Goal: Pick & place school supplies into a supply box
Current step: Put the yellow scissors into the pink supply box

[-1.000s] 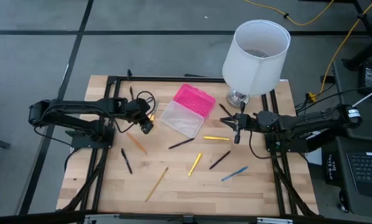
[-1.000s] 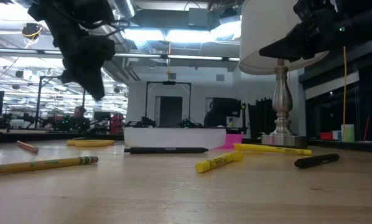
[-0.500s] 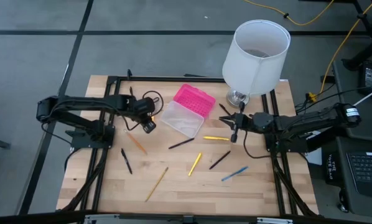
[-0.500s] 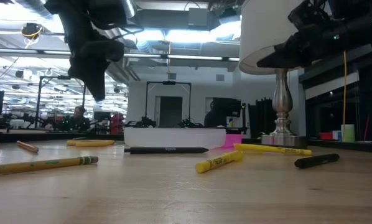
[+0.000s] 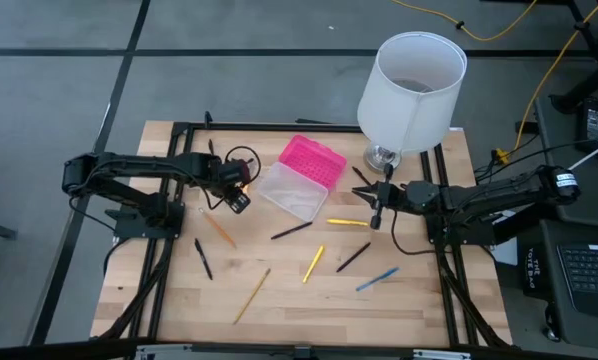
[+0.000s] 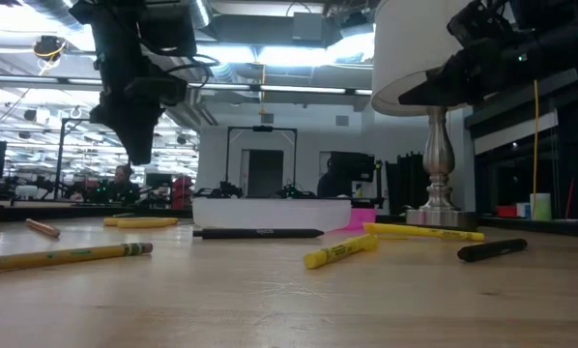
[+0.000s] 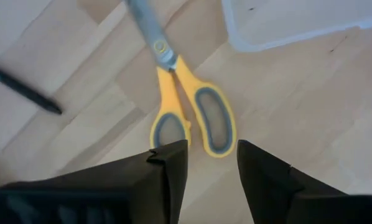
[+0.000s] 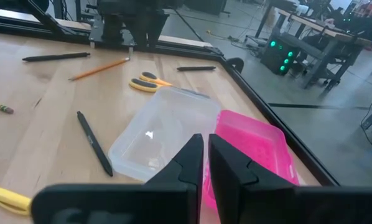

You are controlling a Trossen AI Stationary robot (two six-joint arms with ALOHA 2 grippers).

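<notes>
The yellow-handled scissors (image 7: 186,106) lie flat on the wood beside the supply box's clear half (image 5: 292,190); the pink half (image 5: 314,162) lies open behind it. My left gripper (image 7: 212,155) hangs open above the scissors' handles, pointing steeply down, well off the table (image 6: 134,145). My right gripper (image 8: 205,155) is shut and empty, held level over the table's right part (image 5: 377,212), facing the box. Pens and pencils lie loose on the wood: a black pen (image 5: 291,231), a yellow one (image 5: 348,222), a blue one (image 5: 377,279), a pencil (image 5: 251,295).
A white lamp (image 5: 411,90) stands at the far right corner, just behind my right arm. More supplies are scattered: a yellow marker (image 5: 313,263), black pens (image 5: 353,257) (image 5: 203,258), an orange pencil (image 5: 219,230). A black frame (image 5: 179,130) borders the table.
My left gripper has tipped from a slant to point more steeply down above the scissors, staying high off the table. Nothing on the table has moved.
</notes>
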